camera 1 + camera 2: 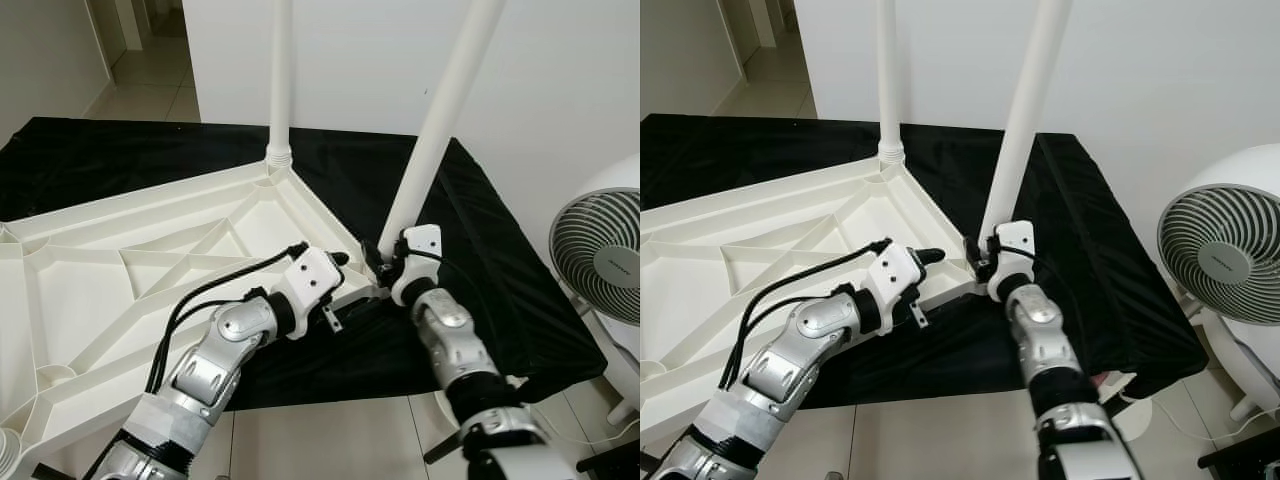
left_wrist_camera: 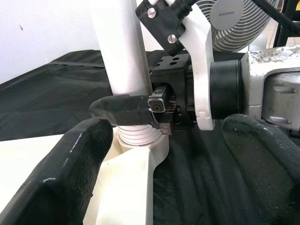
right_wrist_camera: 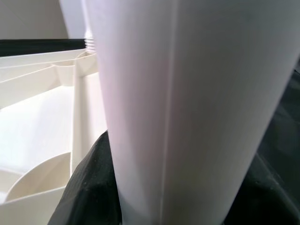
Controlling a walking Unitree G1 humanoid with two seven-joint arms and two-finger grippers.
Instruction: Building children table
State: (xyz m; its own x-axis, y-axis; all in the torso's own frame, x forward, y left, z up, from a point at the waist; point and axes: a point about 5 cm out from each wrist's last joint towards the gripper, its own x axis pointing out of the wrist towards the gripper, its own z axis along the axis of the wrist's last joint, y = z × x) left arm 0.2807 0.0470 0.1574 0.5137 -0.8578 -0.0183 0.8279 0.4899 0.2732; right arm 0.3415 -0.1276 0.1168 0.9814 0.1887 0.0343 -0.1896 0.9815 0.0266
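Spread apart, the left gripper point(image 2: 159, 154) jaws sit by the near corner of the upturned white tabletop point(image 1: 120, 270) on black cloth point(image 1: 480, 250). Right gripper point(image 1: 378, 258) jaws clamp the tilted near leg point(image 1: 440, 120) just above its socket. Fan point(image 1: 597, 256) label reads "acerpure".

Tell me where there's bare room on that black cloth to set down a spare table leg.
Free: the black cloth along the far side, between the upturned tabletop and the wall, and the strip between the near leg and the fan. Crowded: the near corner, where the right gripper clamps that leg and the left gripper hovers alongside.
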